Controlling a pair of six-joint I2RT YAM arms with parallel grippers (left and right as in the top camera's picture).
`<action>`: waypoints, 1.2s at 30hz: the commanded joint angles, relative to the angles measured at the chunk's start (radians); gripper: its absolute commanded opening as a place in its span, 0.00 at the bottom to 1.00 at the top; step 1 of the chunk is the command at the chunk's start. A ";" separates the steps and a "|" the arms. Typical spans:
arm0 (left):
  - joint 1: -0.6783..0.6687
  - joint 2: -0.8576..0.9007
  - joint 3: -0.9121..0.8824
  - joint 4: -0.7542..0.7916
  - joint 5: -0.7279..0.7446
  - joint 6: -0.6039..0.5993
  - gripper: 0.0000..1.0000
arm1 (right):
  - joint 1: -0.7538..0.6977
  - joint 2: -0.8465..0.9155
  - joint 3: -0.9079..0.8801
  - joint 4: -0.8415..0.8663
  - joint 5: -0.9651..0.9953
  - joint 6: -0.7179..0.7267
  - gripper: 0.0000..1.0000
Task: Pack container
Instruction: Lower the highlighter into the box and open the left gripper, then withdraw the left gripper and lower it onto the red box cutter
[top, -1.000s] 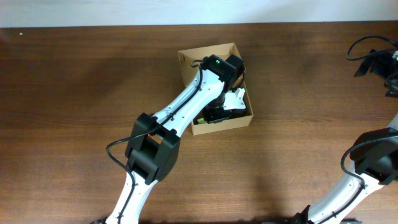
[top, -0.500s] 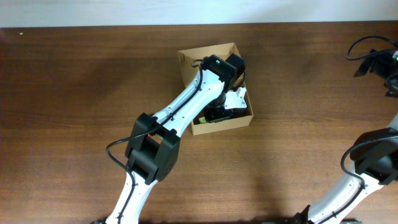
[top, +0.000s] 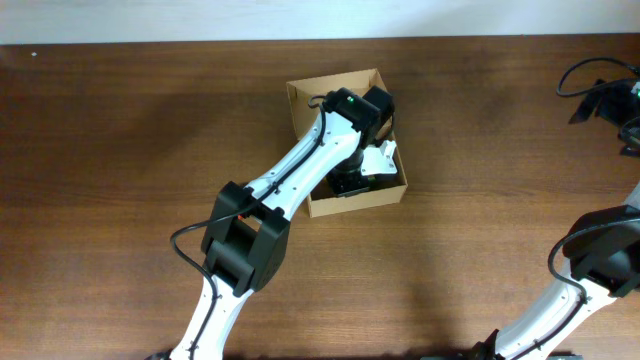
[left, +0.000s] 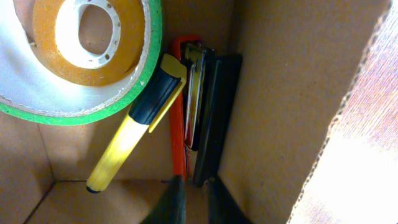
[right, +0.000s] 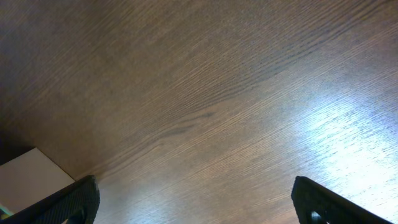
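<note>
The container (top: 330, 84), a brown cardboard box, stands open on the table, and my left arm reaches down into it. My left gripper (top: 352, 182) is low inside, near the front wall. In the left wrist view its jaws (left: 196, 202) stand almost together with nothing between them, right below the lower end of a red tool (left: 178, 134). A black tool (left: 214, 118) lies along the cardboard wall (left: 280, 93). A yellow marker (left: 124, 146) with a black cap leans beside them, under a green-edged tape roll (left: 37, 81). My right gripper (right: 199, 202) hangs wide open over bare wood.
The right arm (top: 600, 270) stands at the table's right edge with dark cables (top: 600, 85) at the far right corner. A pale block (right: 28, 177) shows at the lower left of the right wrist view.
The left wrist has shifted only very slightly inside the box. The right arm has not moved.
</note>
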 joint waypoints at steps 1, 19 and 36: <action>-0.001 0.007 -0.007 0.003 0.014 0.008 0.03 | 0.004 -0.030 0.000 0.000 -0.013 -0.008 0.99; 0.030 -0.154 0.013 0.063 -0.240 -0.185 0.02 | 0.003 -0.030 0.000 0.000 -0.013 -0.008 0.99; 0.303 -0.544 -0.021 0.028 -0.343 -0.498 0.04 | 0.004 -0.030 0.000 0.000 -0.013 -0.008 0.99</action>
